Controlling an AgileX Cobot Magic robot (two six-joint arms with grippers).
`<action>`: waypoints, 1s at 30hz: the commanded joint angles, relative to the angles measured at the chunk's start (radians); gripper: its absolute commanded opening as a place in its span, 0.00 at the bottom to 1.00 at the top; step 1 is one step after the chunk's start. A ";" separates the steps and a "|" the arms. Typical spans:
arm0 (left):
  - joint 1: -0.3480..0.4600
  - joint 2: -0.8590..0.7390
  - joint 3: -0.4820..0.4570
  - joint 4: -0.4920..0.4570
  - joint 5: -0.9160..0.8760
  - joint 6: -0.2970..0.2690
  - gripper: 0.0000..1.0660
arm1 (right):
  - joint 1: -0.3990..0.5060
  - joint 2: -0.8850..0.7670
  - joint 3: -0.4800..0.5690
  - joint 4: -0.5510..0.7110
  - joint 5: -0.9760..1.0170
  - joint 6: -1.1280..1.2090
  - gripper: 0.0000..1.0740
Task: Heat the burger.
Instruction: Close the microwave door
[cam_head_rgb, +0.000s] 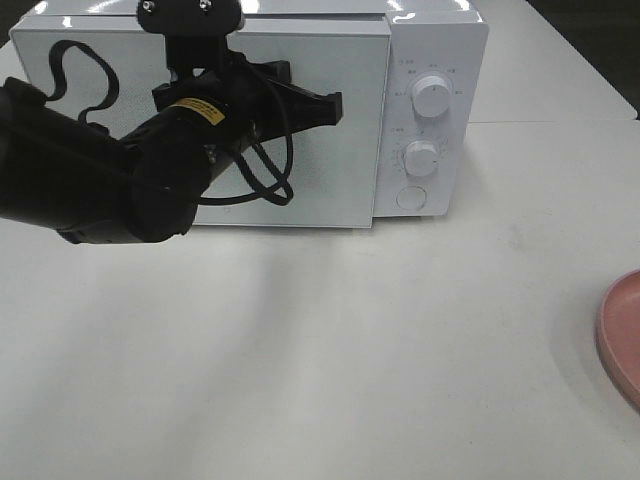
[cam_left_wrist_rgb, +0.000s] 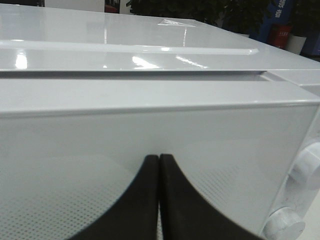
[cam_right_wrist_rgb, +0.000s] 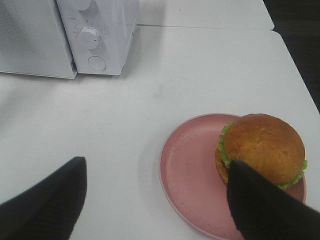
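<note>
A: While I log items, confirm them. Microwave (cam_head_rgb: 250, 110): white, door slightly ajar. Left gripper (cam_left_wrist_rgb: 159, 165): fingers pressed together, empty, tips at the door face.

B: Noted. Burger (cam_right_wrist_rgb: 262, 149): on the pink plate (cam_right_wrist_rgb: 187, 175), well apart from the microwave. Right gripper (cam_right_wrist_rgb: 157, 197): spread wide, hovering by the burger, not holding it.

A: I'd push the door shut first, probably at its edge beside the dials (cam_head_rgb: 431, 97), pressing slowly so the oven doesn't slide.
</note>
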 joint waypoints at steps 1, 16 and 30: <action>0.005 0.014 -0.035 -0.030 0.008 0.002 0.00 | -0.004 -0.027 0.003 -0.004 -0.003 -0.006 0.70; 0.081 0.033 -0.115 -0.012 0.062 0.033 0.00 | -0.004 -0.027 0.003 -0.004 -0.003 -0.006 0.70; 0.001 -0.170 0.014 -0.014 0.423 0.196 0.02 | -0.004 -0.027 0.003 -0.004 -0.003 -0.006 0.70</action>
